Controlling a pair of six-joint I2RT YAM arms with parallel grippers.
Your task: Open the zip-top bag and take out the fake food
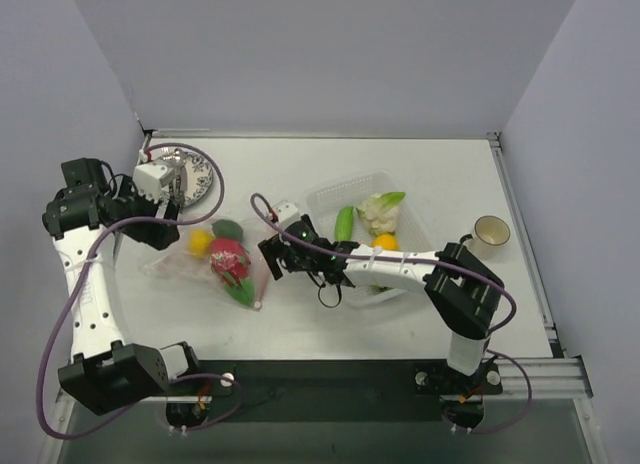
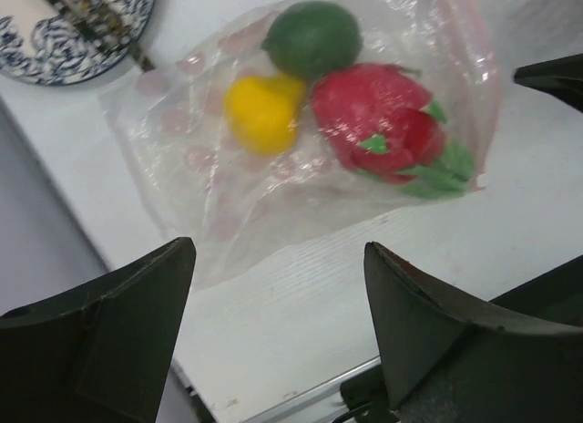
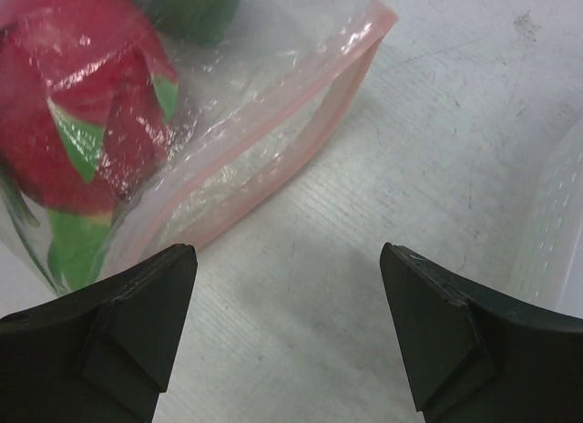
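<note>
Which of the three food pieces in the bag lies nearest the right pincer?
The big red piece with green leaf tips; the yellow piece and dark green piece lie farther away.

On my white worktop (image 1: 430, 164), a round plate (image 1: 198, 172) with a blue-patterned rim sits in the far left corner. Something slim and dark lies across it, and I cannot tell what it is. A clear rigid tray (image 1: 328, 202) with a mesh-textured wall rests right of centre, well apart from the plate. Near the right edge stands a cream mug (image 1: 491, 231), upright, its handle turned left toward the tray, close to it but not touching. A metal rail (image 1: 527, 254) runs along my worktop's right edge, and plain pale walls (image 1: 320, 54) close in the far side and both flanks.
</note>
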